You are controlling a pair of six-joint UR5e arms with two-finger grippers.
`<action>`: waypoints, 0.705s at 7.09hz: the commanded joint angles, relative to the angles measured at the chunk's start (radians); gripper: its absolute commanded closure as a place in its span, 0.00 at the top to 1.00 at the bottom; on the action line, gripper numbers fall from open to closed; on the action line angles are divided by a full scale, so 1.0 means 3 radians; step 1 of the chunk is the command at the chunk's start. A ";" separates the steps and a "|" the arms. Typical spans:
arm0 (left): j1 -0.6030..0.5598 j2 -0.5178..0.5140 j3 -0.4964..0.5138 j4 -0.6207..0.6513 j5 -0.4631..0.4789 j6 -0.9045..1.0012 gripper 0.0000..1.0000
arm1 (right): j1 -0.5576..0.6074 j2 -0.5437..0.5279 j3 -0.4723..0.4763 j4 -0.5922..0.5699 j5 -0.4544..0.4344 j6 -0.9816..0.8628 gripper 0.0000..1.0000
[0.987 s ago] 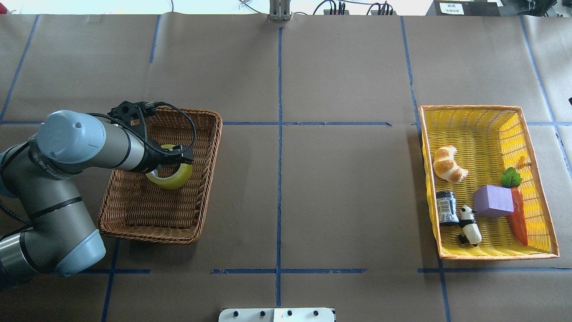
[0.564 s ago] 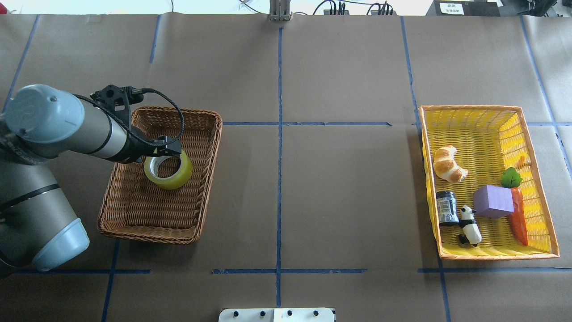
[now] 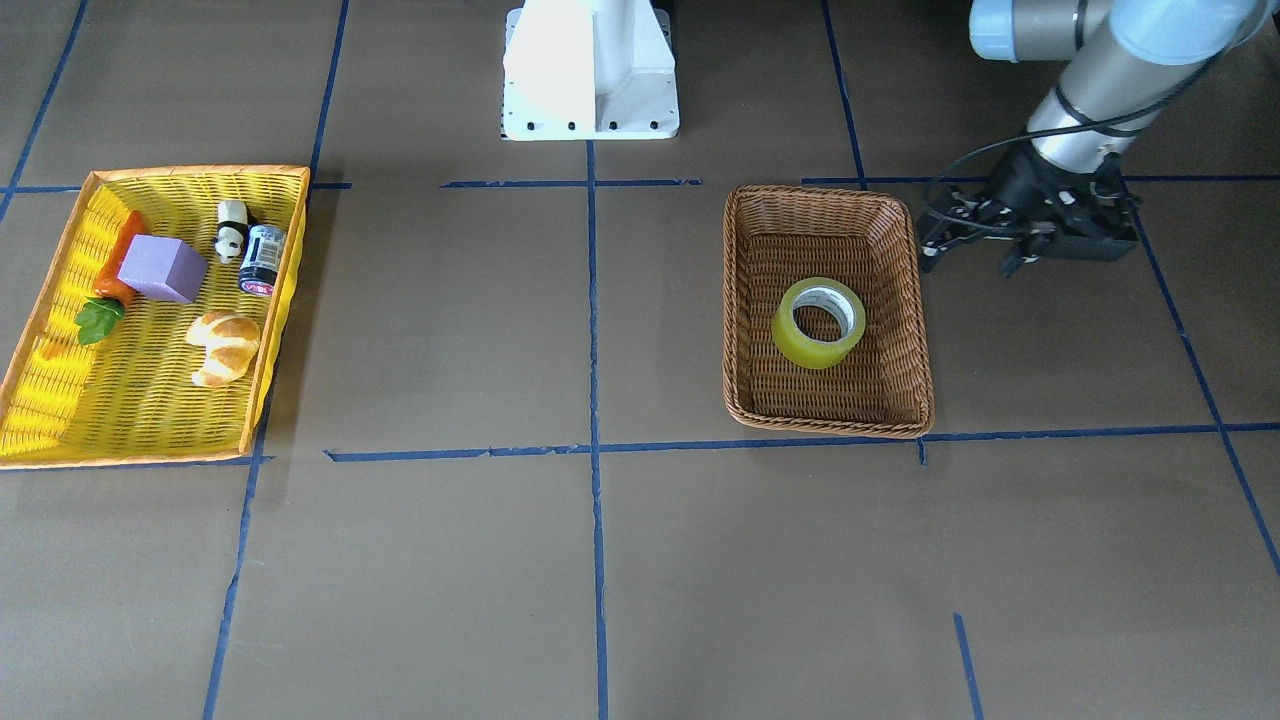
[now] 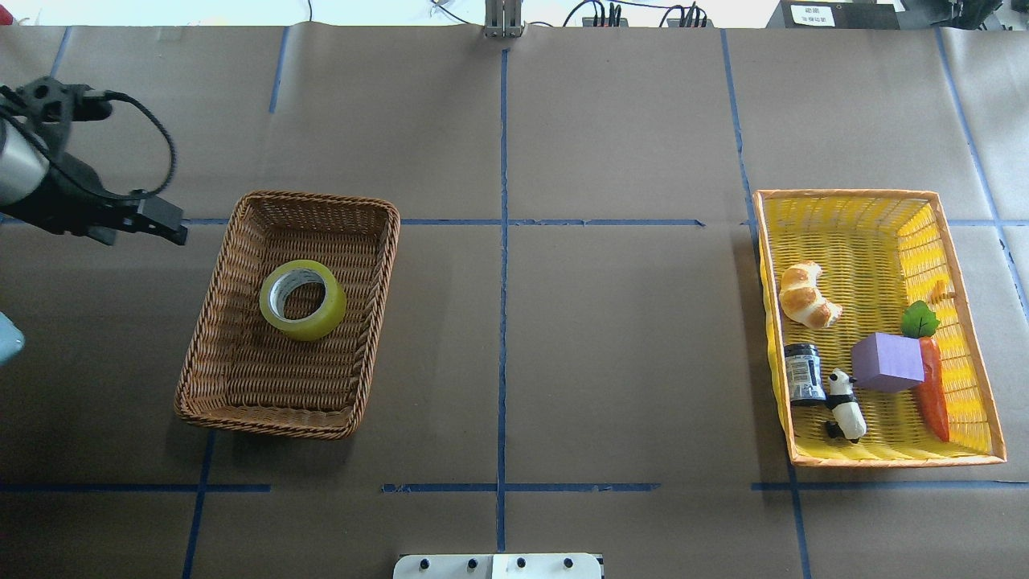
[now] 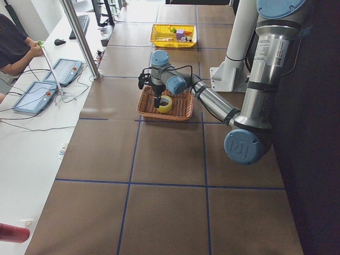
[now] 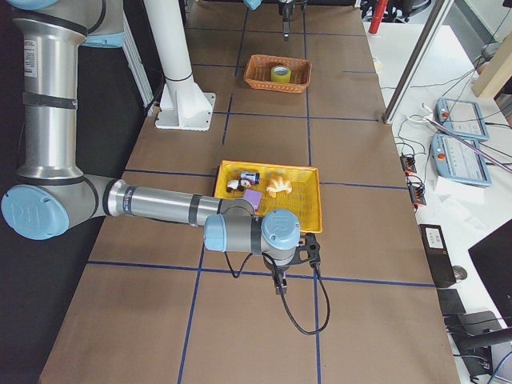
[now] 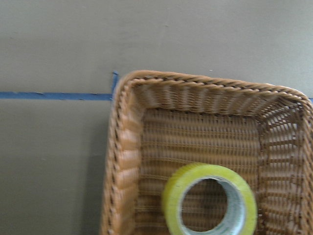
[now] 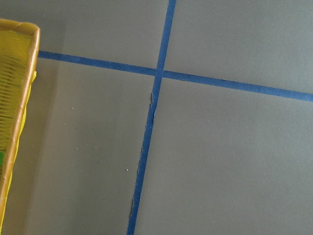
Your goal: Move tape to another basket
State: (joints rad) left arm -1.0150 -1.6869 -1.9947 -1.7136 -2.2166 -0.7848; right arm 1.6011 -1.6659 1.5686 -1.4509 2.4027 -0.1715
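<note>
Tape (image 4: 303,299) sat in basket (image 4: 241,394). My L fingers (image 4: 169,232) hung wide, empty, beside it. Job looked done; next, park arm.

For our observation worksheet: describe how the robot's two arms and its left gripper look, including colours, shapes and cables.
Both the left arm and right arm are silver-grey tubes with pale blue rounded joint caps, some marked UR. The left gripper is black, with a black cable looping to it.

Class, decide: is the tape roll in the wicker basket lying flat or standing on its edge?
Lying flat: the tape shows its round core opening facing up on the wicker basket floor.
</note>
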 commanded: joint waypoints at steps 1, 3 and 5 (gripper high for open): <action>-0.0770 0.0442 0.0210 0.0011 -0.0230 0.1270 1.00 | 0.0011 -0.0015 0.0023 0.0015 -0.0017 0.0004 1.00; -0.1471 0.0490 0.1055 0.0011 -0.0473 0.2543 1.00 | 0.0006 0.0010 0.0013 -0.0011 0.0003 0.0014 1.00; -0.1811 0.0474 0.1459 0.0016 -0.0634 0.3132 1.00 | 0.0006 0.0010 0.0033 -0.0037 0.0039 0.0161 1.00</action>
State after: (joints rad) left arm -1.4979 -1.5473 -1.6201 -1.7101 -2.3828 0.0537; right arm 1.6031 -1.6636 1.5747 -1.4592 2.4077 -0.1539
